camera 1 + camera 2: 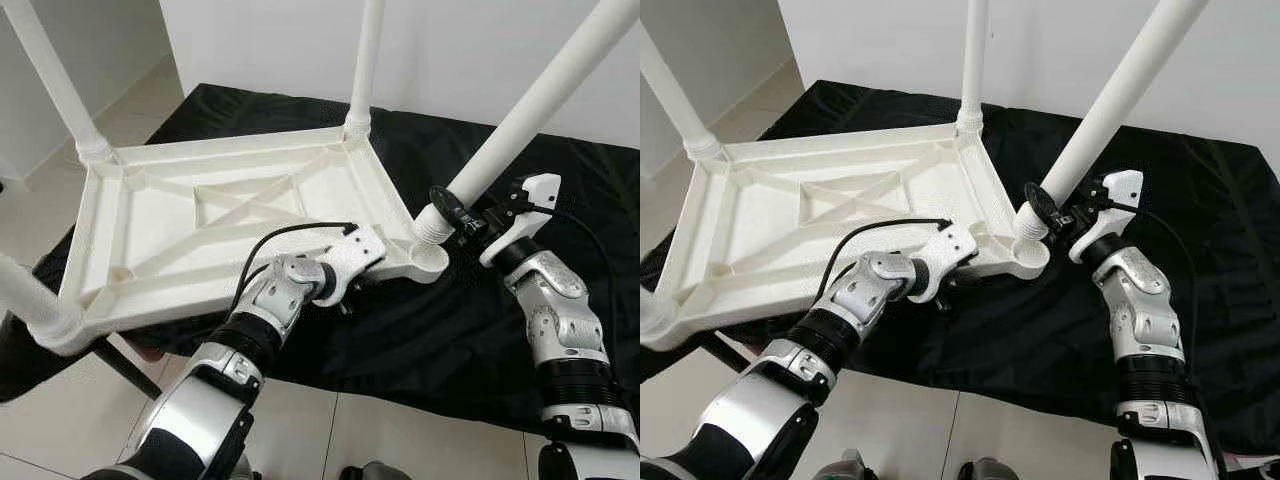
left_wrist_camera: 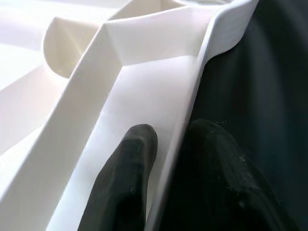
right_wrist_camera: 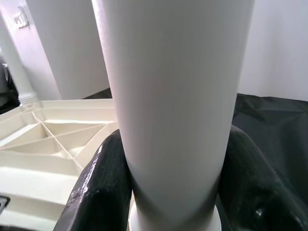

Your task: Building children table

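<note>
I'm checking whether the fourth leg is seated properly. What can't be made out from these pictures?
- How high the leg is held above the corner socket: head views, its threaded end and the open socket are seen from above; right wrist view, the right gripper clamps it.
- The leg tops: cut off by the upper edges.
- The tabletop rim under the left gripper: its fingers cover it.

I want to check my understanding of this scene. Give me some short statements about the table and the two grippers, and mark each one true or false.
1. The white table top lies upside down on a black cloth. True.
2. The right gripper holds the tilted leg near its base. True.
3. The left gripper is open and free of the table. False: its fingers clamp the table's rim.
4. The cloth is red. False: it is black.
5. The tilted leg stands upright. False: it leans.
</note>
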`<state>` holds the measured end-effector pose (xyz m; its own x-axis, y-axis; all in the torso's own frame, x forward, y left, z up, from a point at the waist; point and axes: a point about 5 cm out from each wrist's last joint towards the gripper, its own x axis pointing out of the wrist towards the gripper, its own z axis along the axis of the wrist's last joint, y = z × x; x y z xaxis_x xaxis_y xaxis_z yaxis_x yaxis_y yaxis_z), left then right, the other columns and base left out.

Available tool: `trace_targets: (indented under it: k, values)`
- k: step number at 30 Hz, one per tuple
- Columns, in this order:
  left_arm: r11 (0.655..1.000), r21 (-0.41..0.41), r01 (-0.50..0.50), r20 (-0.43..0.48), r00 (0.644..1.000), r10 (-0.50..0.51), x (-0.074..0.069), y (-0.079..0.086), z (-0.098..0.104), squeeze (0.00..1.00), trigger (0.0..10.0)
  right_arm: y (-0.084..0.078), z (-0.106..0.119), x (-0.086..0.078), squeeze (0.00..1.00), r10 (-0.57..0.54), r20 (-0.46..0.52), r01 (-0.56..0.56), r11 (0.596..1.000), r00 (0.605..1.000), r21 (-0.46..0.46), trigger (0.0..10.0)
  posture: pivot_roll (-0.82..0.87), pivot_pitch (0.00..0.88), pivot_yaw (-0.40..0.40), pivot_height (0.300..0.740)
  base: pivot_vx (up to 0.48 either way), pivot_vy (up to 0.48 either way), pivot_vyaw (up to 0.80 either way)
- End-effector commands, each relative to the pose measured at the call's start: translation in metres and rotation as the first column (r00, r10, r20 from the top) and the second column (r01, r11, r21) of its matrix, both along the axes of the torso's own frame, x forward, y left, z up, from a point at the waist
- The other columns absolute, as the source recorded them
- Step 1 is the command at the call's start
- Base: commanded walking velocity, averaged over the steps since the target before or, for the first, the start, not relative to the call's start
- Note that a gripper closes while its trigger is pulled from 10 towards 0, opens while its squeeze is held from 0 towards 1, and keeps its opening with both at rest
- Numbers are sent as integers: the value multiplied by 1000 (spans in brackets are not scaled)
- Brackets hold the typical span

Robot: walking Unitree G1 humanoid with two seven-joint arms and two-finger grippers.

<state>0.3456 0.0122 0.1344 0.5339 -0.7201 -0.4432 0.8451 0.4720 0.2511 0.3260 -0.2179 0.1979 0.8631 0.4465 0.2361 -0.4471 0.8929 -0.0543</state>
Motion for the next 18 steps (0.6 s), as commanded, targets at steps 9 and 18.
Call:
trace_targets:
  k: [9, 18]
  values:
    - [999, 41, 17, 26, 1000, -18, 3, 11, 2, 0, 4471, -1, -6, -2, 0, 48, -40, -49, 999, 998, -21, 10000, -69, 8, -19, 740, 0, 0, 0]
    - [998, 57, 25, 30, 999, -27, 2, 9, 1, 0, 10000, 9, -14, -8, 0, 171, -98, -175, 984, 980, -36, 10000, -67, 6, -22, 740, 0, 0, 0]
